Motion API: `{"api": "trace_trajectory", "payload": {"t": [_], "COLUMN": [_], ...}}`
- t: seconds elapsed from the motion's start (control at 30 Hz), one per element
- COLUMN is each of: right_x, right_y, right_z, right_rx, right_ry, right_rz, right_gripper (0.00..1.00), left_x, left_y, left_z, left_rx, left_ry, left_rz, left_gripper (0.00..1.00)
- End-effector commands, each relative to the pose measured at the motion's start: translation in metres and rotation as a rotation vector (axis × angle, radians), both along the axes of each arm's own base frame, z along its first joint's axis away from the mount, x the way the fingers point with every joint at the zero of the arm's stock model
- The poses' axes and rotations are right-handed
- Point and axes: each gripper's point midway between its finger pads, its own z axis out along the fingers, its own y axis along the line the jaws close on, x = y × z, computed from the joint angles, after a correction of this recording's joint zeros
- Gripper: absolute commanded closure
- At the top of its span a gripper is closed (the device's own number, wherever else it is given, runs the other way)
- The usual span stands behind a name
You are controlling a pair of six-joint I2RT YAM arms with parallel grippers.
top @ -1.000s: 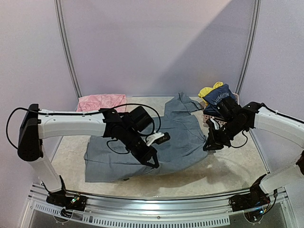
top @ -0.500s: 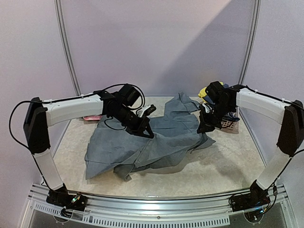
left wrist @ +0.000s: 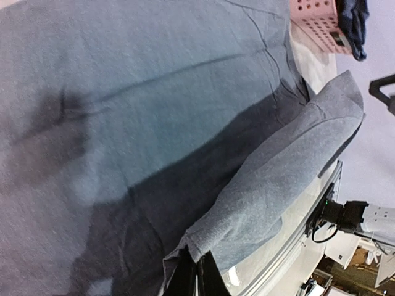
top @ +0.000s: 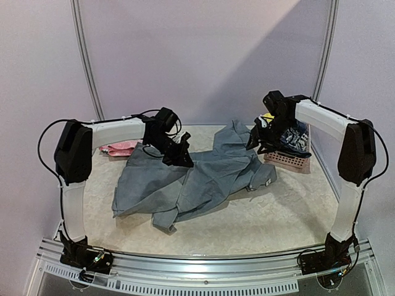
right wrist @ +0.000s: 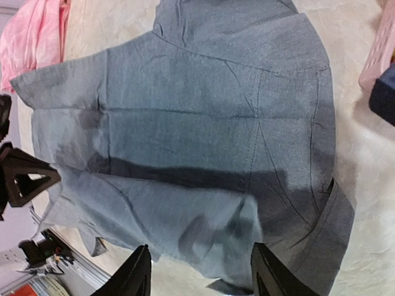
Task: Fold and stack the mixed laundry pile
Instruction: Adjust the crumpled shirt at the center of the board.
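You have the shirt [top: 203, 179] spread across the middle of the table [top: 284, 216], with its bunched end toward 7 o'clock. At 2 o'clock the basket [top: 289, 161] stands just beside the shirt's corner, and a top [top: 295, 137] is piled in it. At 10 o'clock a cloth [top: 120, 147] lies behind the shirt's edge. Your left gripper [top: 184, 160] sits at the shirt's 11 o'clock edge. Your right gripper [top: 255, 140] hangs over its 1 o'clock corner, on the basket's 9 o'clock side.
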Motion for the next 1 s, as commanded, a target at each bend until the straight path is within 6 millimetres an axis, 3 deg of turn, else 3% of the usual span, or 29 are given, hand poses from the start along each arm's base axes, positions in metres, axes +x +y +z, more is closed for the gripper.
{"api": "trace_trajectory", "payload": {"t": [0.0, 0.1, 0.13, 0.23, 0.37, 0.5, 0.63, 0.83, 0.97], "right_x": [-0.006, -0.018, -0.027, -0.057, -0.096, -0.110, -0.121, -0.129, -0.130], "right_y": [-0.010, 0.004, 0.013, 0.039, 0.062, 0.056, 0.046, 0.032, 0.026], "right_z": [0.021, 0.029, 0.038, 0.035, 0.007, -0.014, -0.020, -0.028, -0.026], "right_rx": [-0.032, 0.053, 0.086, 0.101, 0.051, 0.035, 0.027, -0.008, -0.019], "right_ry": [-0.041, -0.066, -0.093, -0.115, -0.071, -0.034, -0.027, -0.031, -0.049], "right_rz": [0.001, 0.040, 0.069, 0.165, 0.266, 0.227, 0.198, 0.178, 0.156], "right_gripper": [0.35, 0.30, 0.30, 0.28, 0.28, 0.28, 0.28, 0.27, 0.26], "left_x": [0.014, 0.018, 0.020, 0.024, 0.024, 0.013, -0.009, -0.045, -0.077], "left_y": [0.002, 0.003, 0.004, 0.009, 0.021, 0.050, 0.079, 0.108, 0.120], "left_z": [-0.016, -0.024, -0.026, -0.027, -0.004, 0.019, 0.039, 0.069, 0.086], "left_rx": [0.005, 0.016, 0.022, 0.049, 0.114, 0.246, 0.372, 0.493, 0.573], "left_ry": [0.045, 0.054, 0.055, 0.050, -0.022, -0.107, -0.184, -0.254, -0.297], "left_rz": [0.040, 0.050, 0.053, 0.068, 0.046, 0.016, -0.025, -0.066, -0.096], "left_gripper": [1.00, 1.00, 1.00, 0.98, 0.86, 0.73, 0.60, 0.48, 0.45]}}
